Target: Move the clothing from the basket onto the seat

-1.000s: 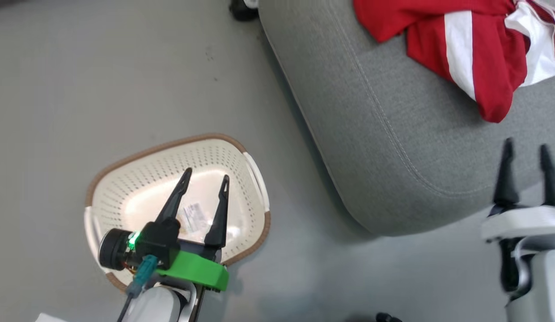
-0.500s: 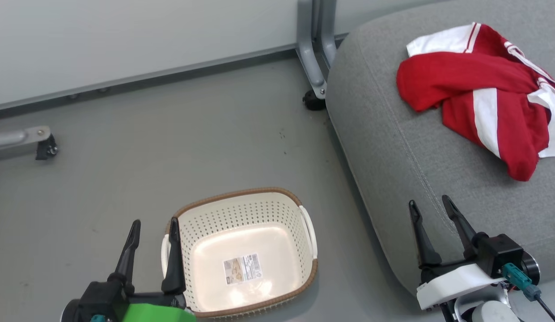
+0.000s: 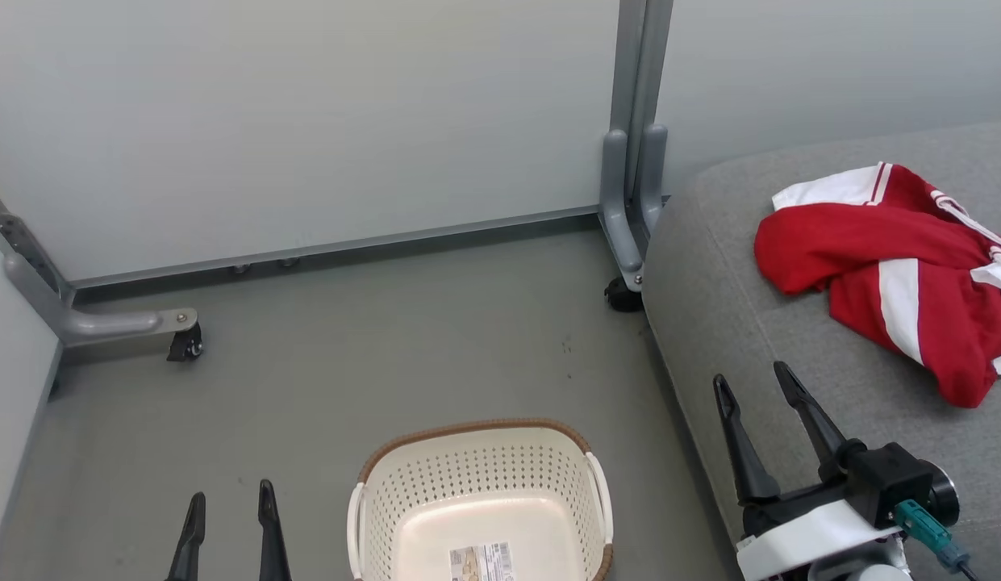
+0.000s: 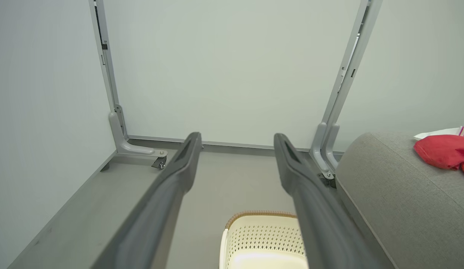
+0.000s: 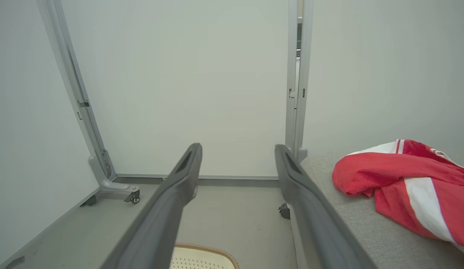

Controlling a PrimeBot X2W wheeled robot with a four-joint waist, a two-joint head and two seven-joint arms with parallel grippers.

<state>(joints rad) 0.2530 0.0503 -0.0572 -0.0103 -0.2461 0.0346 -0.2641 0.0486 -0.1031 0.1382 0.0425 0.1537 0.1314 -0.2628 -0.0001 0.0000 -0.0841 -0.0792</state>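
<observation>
Clothing [image 3: 887, 266], red with broad white stripes and white trim, lies in one crumpled heap on the grey seat [image 3: 734, 339], at about 3 o'clock in the head view. Where one garment ends and the other begins cannot be told. The seat's rounded corner points toward 9 o'clock, and a stitched seam runs along its edge.

Well apart from the heap, at 6 o'clock, the cream basket [image 3: 476, 425] stands on the grey floor [image 3: 347, 363] just beside the seat. A paper label [image 3: 482, 562] shows on its pale bottom.

The right pincer [image 3: 750, 374], at 5 o'clock, hangs over the seat's near edge with its two dark fingers spread, short of the clothing. The left pincer [image 3: 231, 492], at 7 o'clock, stands to the left of the basket over the floor, fingers likewise spread and apart from the basket.

Beyond, toward 12 o'clock, pale wall panels [image 3: 306, 121] rise behind a grey metal post [image 3: 633, 161], whose foot carries a black castor [image 3: 623, 295] close against the seat.
</observation>
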